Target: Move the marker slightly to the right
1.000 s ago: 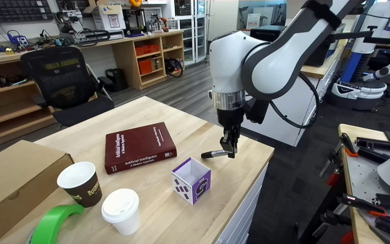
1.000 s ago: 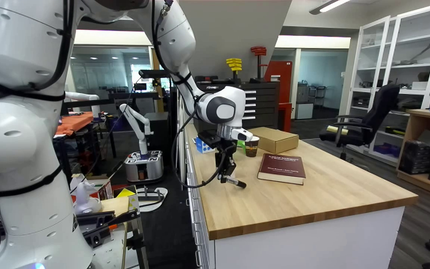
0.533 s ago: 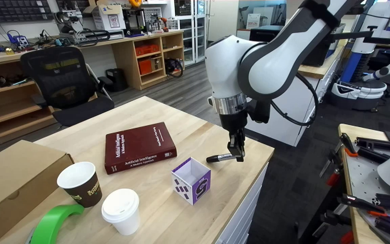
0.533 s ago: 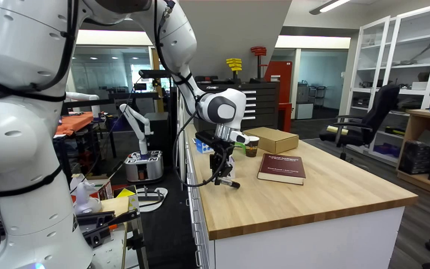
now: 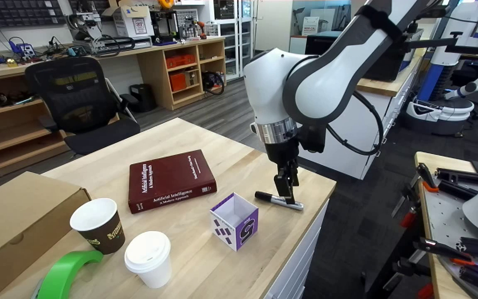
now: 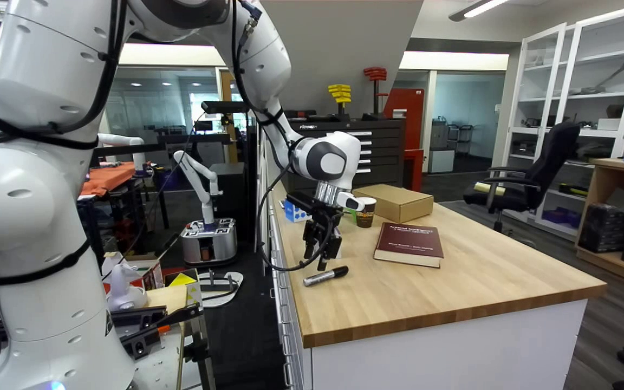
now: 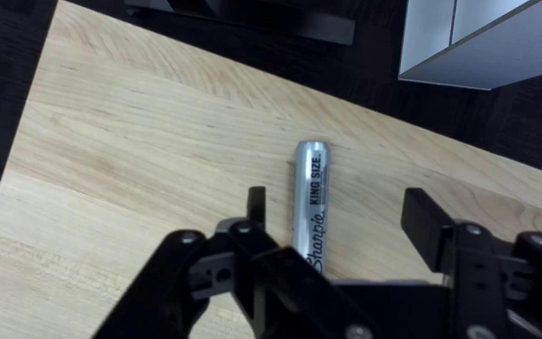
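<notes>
Swung round and settled since the earlier frame, the marker [image 6: 325, 276] lies flat on the table [image 6: 453, 287] near its edge, seen between the spread, empty fingers [image 7: 424, 226] of the gripper [image 7: 339, 215], so the rightward shift looks done and only withdrawal seems left.

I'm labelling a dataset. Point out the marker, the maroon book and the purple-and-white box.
Marker [image 7: 310, 207], in the wrist view: on its silver barrel.
Maroon book [image 5: 171, 178], in an exterior view: on its cover.
Purple-and-white box [image 5: 247, 229], in an exterior view: on its purple wall.
</notes>
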`<state>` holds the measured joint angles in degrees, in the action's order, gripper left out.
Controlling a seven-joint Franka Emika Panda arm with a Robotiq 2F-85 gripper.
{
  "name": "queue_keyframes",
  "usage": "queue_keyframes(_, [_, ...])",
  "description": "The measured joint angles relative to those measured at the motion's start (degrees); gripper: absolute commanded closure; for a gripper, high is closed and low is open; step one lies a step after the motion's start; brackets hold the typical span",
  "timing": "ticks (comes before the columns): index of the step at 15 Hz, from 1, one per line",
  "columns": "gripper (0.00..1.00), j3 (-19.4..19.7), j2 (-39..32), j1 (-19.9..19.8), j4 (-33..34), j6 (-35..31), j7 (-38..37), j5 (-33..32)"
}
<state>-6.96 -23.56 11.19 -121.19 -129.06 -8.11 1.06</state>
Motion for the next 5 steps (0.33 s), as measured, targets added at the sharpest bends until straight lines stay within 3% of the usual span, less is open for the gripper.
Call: queue_keyframes(5, [0.0,0.0,0.0,0.0,0.4,0.0,0.0,0.0])
